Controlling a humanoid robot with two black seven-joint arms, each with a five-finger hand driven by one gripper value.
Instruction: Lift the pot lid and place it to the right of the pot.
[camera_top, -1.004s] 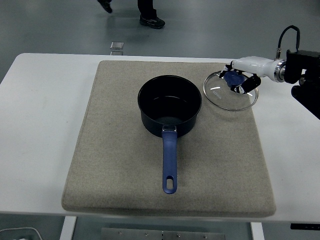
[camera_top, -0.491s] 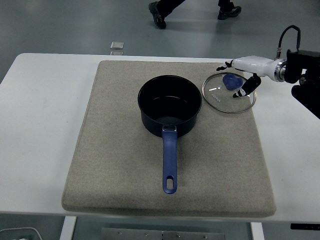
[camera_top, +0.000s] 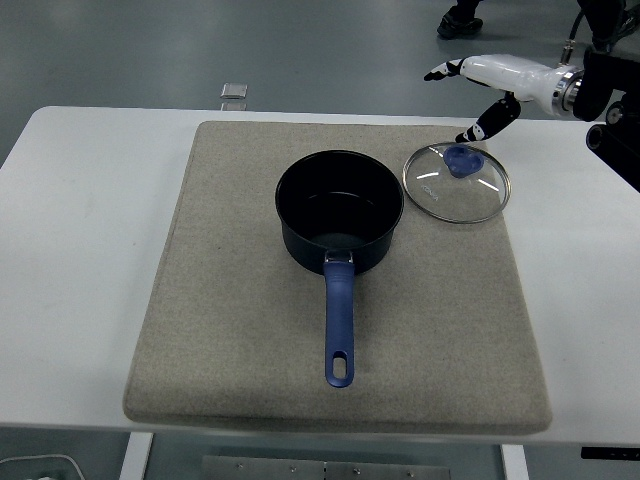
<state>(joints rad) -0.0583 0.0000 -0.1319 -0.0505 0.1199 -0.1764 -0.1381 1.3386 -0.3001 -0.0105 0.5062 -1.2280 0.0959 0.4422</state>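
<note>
From the head view, the glass pot lid (camera_top: 456, 184) with its blue knob (camera_top: 461, 160) lies flat on the grey mat (camera_top: 240, 330), just beside the pot (camera_top: 339, 211) at the pot's 3 o'clock, its rim near the pot's wall but whether the two touch cannot be told. The pot stands upright and uncovered near the middle of the mat, its blue handle (camera_top: 340, 325) running toward 6 o'clock. The right hand (camera_top: 480, 90) has lifted clear since half a second ago, when its fingers were down around the knob; it now hangs above and beyond the lid at the lid's 12 to 1 o'clock, fingers spread wide and holding nothing, with only one dark fingertip (camera_top: 468, 136) pointing down close over the knob. The lid itself has kept the place it had half a second ago, having settled slightly toward 9 o'clock compared with one second ago. The mat rests on the white surface (camera_top: 80, 250), and at the 12 o'clock edge a person's shoe (camera_top: 459, 20) shows on the floor, farther right than before
</note>
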